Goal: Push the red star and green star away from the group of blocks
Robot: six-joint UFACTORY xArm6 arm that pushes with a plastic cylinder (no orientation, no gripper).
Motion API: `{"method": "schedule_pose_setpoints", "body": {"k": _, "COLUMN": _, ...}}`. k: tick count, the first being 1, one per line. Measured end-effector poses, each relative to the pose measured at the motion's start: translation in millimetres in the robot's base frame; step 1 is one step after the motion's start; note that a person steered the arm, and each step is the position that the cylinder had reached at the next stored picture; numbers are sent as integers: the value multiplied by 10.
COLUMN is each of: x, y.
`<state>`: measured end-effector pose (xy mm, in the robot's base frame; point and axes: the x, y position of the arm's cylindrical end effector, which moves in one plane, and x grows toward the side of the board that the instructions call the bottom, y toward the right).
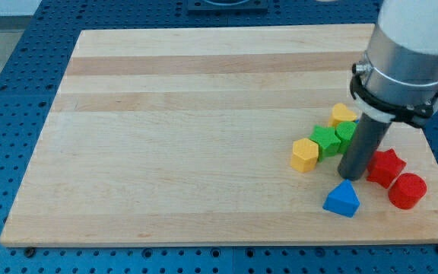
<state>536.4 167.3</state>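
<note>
The red star lies at the view's lower right, just right of my tip. The green star sits in the cluster, up and left of the tip, touching a second green block partly hidden by the rod. A yellow hexagon-like block is left of the green star, and another yellow block is above it. A blue triangle lies just below the tip. A red cylinder lies right of and below the red star.
The wooden board rests on a blue perforated table. The arm's large grey body hangs over the view's upper right, hiding part of the board. The board's right edge is close to the red blocks.
</note>
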Motion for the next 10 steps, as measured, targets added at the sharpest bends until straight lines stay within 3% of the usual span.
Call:
{"method": "schedule_pose_setpoints", "body": {"k": 5, "x": 525, "y": 36}}
{"method": "schedule_pose_setpoints", "body": {"k": 10, "x": 682, "y": 832}}
